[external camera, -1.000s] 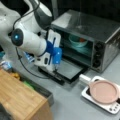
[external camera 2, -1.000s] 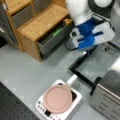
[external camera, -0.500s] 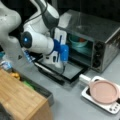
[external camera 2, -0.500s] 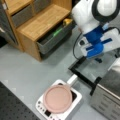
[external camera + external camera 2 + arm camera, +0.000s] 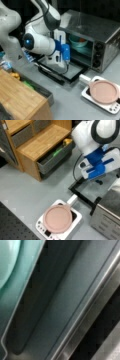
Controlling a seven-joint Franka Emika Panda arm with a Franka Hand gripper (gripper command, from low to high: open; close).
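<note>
The white arm's blue-and-white gripper (image 5: 66,52) hangs at the mouth of the silver box-shaped toaster oven (image 5: 100,30), above its dropped dark glass door (image 5: 73,71). In one front view the gripper's body hides the fingers, and the wrist view shows none of them, but in the other front view their tips just show, and they stand apart.

Just ahead of the fingers, inside the oven, sits a teal dish on a teal tray (image 5: 79,43). The wrist view looks down past the tray's rounded edge (image 5: 17,282) to the dark oven floor and the steel lip of the door. Nothing appears to be held. The step in hand looks like the reach into the oven, with the tray near but, as far as I can see, not touched.

Going further in would call for a level, slow approach that keeps clear of the oven's roof and the door below.

Nearer the front cameras than the fingers and well apart, a round pink pan (image 5: 58,218) rests on a white hob (image 5: 76,220). A wooden cabinet (image 5: 42,142) with grey drawers stands farther off.
</note>
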